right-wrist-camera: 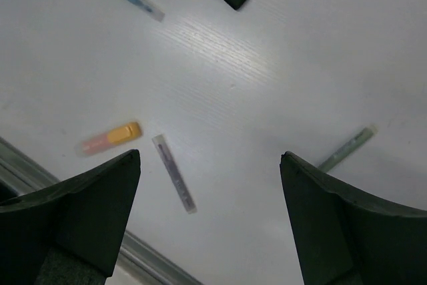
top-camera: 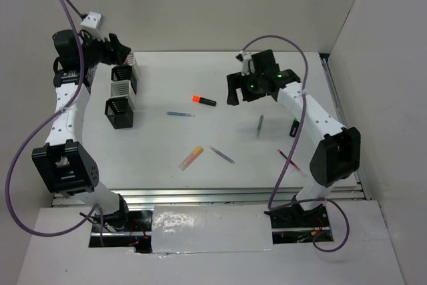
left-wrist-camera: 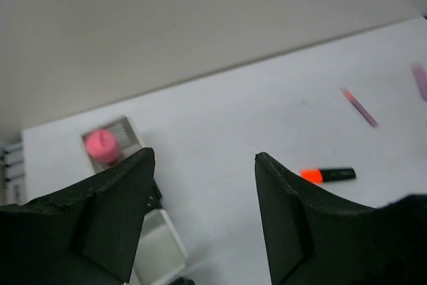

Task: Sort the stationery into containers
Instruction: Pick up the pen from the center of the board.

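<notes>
Four mesh cups stand at the far left: two silver-white ones and two black ones, alternating. In the left wrist view a pink marker (left-wrist-camera: 101, 145) stands in one silver-white cup (left-wrist-camera: 127, 131). My left gripper (top-camera: 123, 47) (left-wrist-camera: 203, 158) is open and empty, above the cups. My right gripper (top-camera: 240, 95) (right-wrist-camera: 210, 158) is open and empty, above the table's middle. On the table lie the orange-capped black marker (top-camera: 204, 101), blue pen (top-camera: 180, 114), yellow-orange highlighter (top-camera: 191, 157), pink pen (top-camera: 221, 154), grey pen (top-camera: 260, 125), green-capped black marker (top-camera: 293, 127) and red pen (top-camera: 291, 162).
White walls close the table at the back and on the right. A metal rail (top-camera: 233, 195) runs along the near edge. Purple cables loop from both arms. The right wrist view shows the highlighter (right-wrist-camera: 110, 138), pink pen (right-wrist-camera: 173, 173) and grey pen (right-wrist-camera: 345, 149) below it.
</notes>
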Tool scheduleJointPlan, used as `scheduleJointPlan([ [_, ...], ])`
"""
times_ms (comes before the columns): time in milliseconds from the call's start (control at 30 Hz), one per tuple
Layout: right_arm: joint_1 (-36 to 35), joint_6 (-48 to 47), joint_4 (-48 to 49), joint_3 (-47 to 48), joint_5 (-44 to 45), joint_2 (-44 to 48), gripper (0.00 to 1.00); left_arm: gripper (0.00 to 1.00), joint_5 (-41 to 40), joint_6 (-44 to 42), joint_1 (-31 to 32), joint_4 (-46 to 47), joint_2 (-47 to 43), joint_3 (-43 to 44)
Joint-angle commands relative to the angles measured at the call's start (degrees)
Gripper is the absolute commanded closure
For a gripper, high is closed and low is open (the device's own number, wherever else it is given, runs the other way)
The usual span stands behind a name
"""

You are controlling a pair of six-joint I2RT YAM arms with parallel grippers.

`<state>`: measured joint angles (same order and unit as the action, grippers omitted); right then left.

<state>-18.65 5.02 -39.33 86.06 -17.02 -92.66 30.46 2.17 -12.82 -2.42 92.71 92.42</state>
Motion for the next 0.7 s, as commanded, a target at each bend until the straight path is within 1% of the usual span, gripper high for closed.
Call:
scheduleJointPlan([
  [0,-5.8,-10.3,0.4,4.4,11.7,-6.3,0.09,0.27,11.5,0.8,-0.6,-3.1,-4.4,-8.6],
  [33,-7.0,-12.2,0.0,5.8,12.7,-7.8,0.09,0.27,12.9,0.2,-0.5,-4.3,-5.4,-10.2],
  [67,-7.6,-13.0,-0.1,8.2,13.7,-9.5,0.09,0.28,18.0,-1.4,-0.7,-7.0,-7.1,-11.6],
  [100,-9.0,-14.3,-0.8,9.7,14.5,-13.0,0.09,0.28,19.7,-5.2,-0.5,-8.5,-7.8,-14.2],
  [133,-9.4,-14.6,-1.2,11.3,14.7,-14.8,0.1,0.27,20.7,-6.2,-0.3,-9.7,-9.7,-15.5],
  [167,-9.6,-14.6,-2.1,14.5,14.6,-16.3,0.1,0.26,20.0,-6.7,0.1,-10.4,-10.8,-16.8],
  [200,-9.7,-14.5,-2.4,15.9,14.0,-19.2,0.1,0.26,19.5,-6.9,0.6,-10.5,-11.7,-20.0],
  [267,-10.2,-14.3,-2.7,19.1,13.3,-21.4,0.11,0.25,18.9,-8.1,1.1,-10.9,-14.2,-23.8],
  [367,-11.2,-15.0,-3.5,22.2,13.1,-25.2,0.14,0.25,17.3,-11.0,3.0,-13.0,-15.9,-26.5],
  [433,-12.0,-15.7,-3.4,22.7,11.8,-26.2,0.16,0.25,16.2,-13.7,3.6,-15.5,-16.5,-27.4],
  [533,-15.0,-17.8,-0.6,19.9,11.1,-25.0,0.22,0.25,16.4,-13.7,3.5,-15.6,-17.4,-30.4],
  [567,-17.0,-19.2,0.2,19.7,11.2,-25.0,0.25,0.25,17.8,-13.3,3.0,-15.6,-17.6,-31.0],
  [600,-17.8,-19.7,0.0,19.8,11.2,-25.2,0.3,0.25,18.8,-13.2,3.0,-15.6,-17.9,-31.4],
  [667,-19.8,-20.7,-1.6,19.8,8.9,-24.9,0.34,0.25,21.4,-14.2,1.9,-17.3,-18.0,-32.0],
])
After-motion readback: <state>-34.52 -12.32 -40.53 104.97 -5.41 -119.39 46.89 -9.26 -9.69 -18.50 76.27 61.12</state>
